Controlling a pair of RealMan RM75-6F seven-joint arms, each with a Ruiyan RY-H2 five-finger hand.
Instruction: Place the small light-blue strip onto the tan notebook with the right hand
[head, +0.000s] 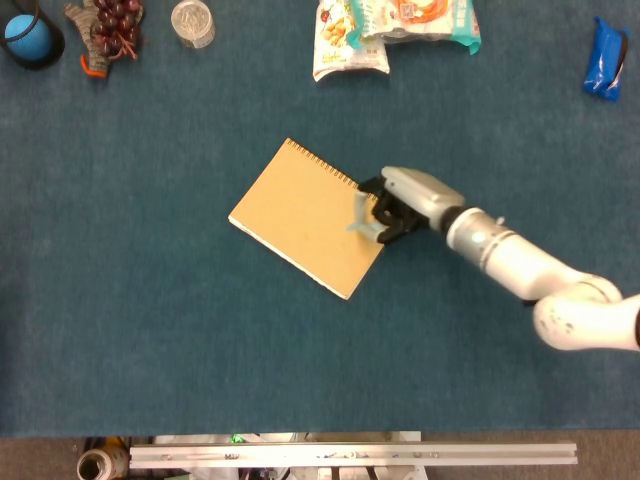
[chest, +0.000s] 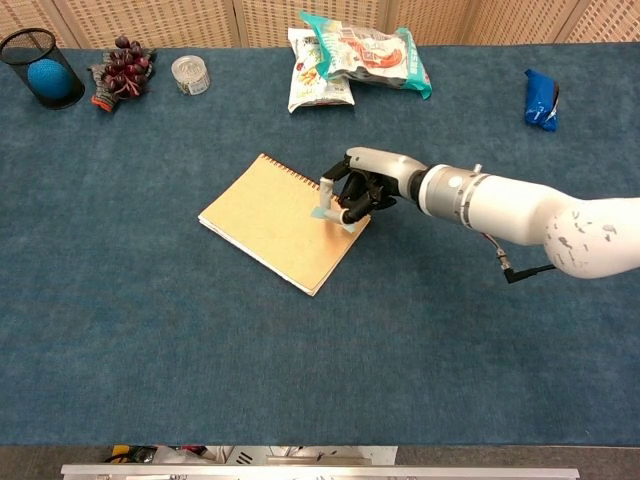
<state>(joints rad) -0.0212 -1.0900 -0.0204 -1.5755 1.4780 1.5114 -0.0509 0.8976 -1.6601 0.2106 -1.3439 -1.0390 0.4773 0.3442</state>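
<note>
The tan spiral notebook (head: 305, 215) (chest: 275, 220) lies slanted in the middle of the blue table. My right hand (head: 400, 204) (chest: 362, 188) reaches over the notebook's right corner and pinches the small light-blue strip (head: 360, 215) (chest: 324, 207) between its fingertips. The strip hangs over the notebook's right part; whether it touches the cover I cannot tell. The left hand shows in neither view.
Snack bags (head: 395, 30) (chest: 355, 60) lie at the back centre, and a blue packet (head: 605, 60) (chest: 541, 99) at the back right. At the back left are a black cup with a blue ball (head: 27, 35) (chest: 45, 70), a grape bunch (head: 108, 30) and a small jar (head: 192, 22).
</note>
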